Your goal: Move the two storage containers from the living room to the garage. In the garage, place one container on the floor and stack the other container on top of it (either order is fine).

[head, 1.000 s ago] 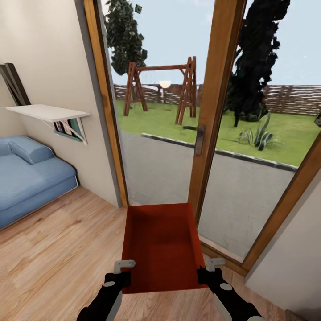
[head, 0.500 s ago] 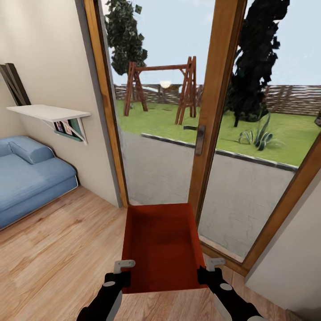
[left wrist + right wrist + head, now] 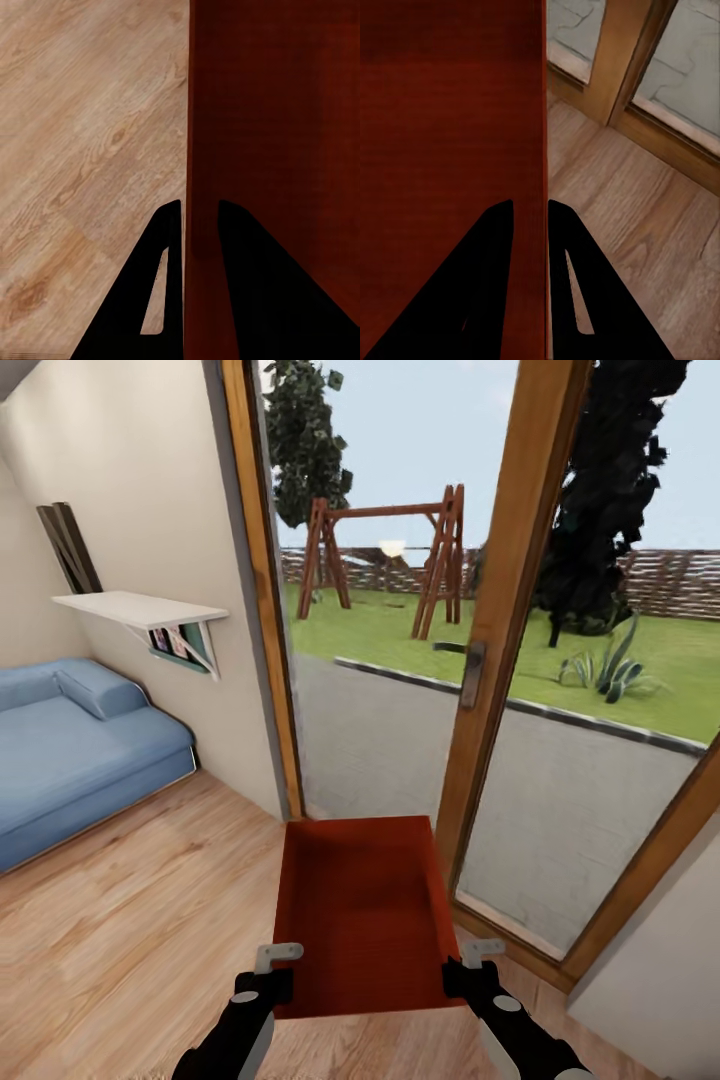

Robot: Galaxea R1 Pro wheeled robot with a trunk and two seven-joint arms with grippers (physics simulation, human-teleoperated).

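Note:
I carry one rust-red storage container (image 3: 360,910), open top up, held level above the light wood-plank flooring of the living room. My left gripper (image 3: 268,985) is shut on its left wall near the front corner; in the left wrist view the black fingers (image 3: 169,255) straddle that wall (image 3: 201,187). On the right wall near the other front corner my right gripper (image 3: 465,975) is shut, and the right wrist view shows its fingers (image 3: 499,247) pinching the thin red wall (image 3: 536,150). The garage is out of view.
Wood-framed glass doors (image 3: 500,610) stand close ahead, with a handle (image 3: 470,670) on the middle post and a garden outside. A blue cushion seat (image 3: 70,750) lies at the left under a white wall shelf (image 3: 140,610). A wall corner (image 3: 660,1000) juts in at the lower right.
The whole view has shifted: doors, shelf and seat slid to the right in the picture, so the camera has turned left. The container and both grippers keep the same place in view.

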